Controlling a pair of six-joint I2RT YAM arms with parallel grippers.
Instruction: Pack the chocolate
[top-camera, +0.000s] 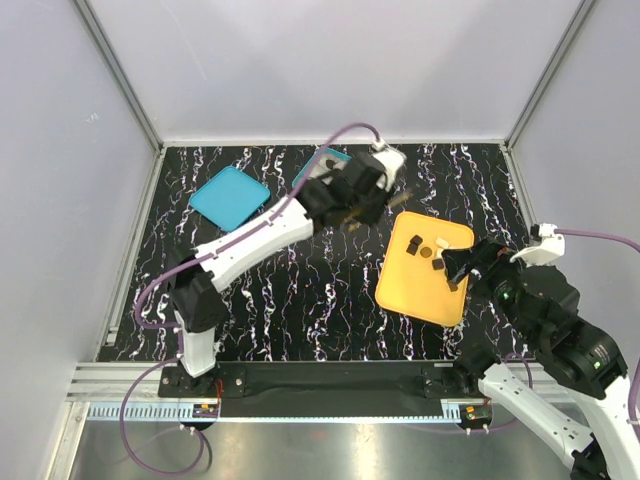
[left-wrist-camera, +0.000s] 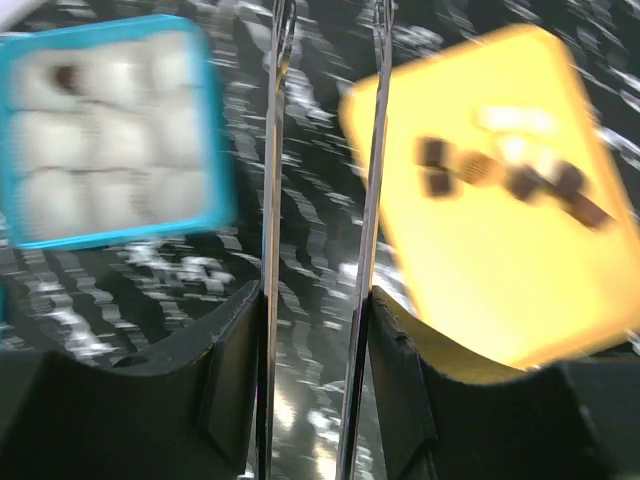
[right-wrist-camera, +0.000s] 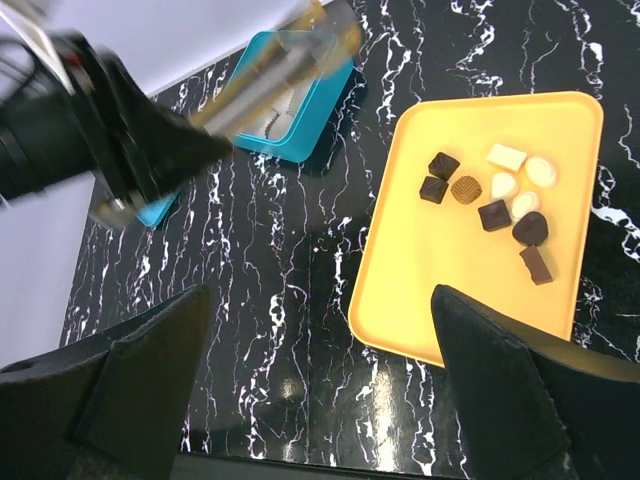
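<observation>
From above only: whole black marbled table (top-camera: 330, 310), teal lid (top-camera: 230, 196) lying flat at far left, well apart from the yellow tray (top-camera: 415, 295) at right. Teal box (top-camera: 318, 162) mostly hidden there under the left arm (top-camera: 250, 245).

From the left wrist, blurred: inside of that box laid bare, pale paper cups (left-wrist-camera: 120, 130) in rows, one dark piece (left-wrist-camera: 68, 75) sitting in a corner cup.

From the right wrist, sharpest on the chocolate (right-wrist-camera: 494, 214): ten pieces clustered in the far half of the tray, six dark brown, four pale cream.

Left hand (left-wrist-camera: 328, 80): two thin metal blades (left-wrist-camera: 272, 150) standing apart, table seen between them, box to one side, tray to the other. Tips cut off by the frame edge, so impossible to tell whether gripping anything.

Right hand (right-wrist-camera: 318, 300): black fingers (right-wrist-camera: 130, 380) spread wide, released, gripping nothing and touching nothing, hanging above the tray's right edge and the table beside it.
</observation>
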